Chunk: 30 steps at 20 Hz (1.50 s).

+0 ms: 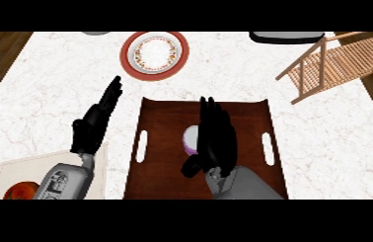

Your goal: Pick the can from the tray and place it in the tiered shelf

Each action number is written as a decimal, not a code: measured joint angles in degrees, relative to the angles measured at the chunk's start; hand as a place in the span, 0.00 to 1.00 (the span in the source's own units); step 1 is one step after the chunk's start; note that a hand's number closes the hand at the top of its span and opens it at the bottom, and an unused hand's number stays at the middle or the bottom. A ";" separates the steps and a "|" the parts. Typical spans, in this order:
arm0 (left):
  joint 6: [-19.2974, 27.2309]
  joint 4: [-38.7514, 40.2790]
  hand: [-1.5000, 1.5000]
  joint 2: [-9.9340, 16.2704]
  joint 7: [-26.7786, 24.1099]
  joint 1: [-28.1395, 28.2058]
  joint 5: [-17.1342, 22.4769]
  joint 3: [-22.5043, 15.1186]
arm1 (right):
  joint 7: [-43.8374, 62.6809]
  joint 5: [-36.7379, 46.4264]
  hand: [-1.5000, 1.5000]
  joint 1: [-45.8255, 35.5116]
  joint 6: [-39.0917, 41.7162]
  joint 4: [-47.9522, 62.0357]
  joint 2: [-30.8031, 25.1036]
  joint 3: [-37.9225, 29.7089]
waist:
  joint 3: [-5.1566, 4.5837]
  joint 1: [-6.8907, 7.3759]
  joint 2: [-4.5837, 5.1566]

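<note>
Can (191,139) mostly hidden behind right hand (215,140), on tray (164,137)

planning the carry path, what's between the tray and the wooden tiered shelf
In the head view, only bare marble counter lies between the tray and the tiered shelf; nothing stands on that stretch.

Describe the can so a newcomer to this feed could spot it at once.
Find the dark brown tray with white slot handles, in the middle of the marble counter. The can sits near its centre, just left of the right hand, which partly hides it. It is the only pale thing on the tray, whitish with a purple band.
</note>
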 measured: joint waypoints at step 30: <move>-2.22 -1.42 0.50 -2.28 0.57 1.97 -3.21 3.77 | -21.10 -7.42 1.00 9.16 -0.13 -6.19 -15.41 3.11 | 0.14 -1.64 -0.33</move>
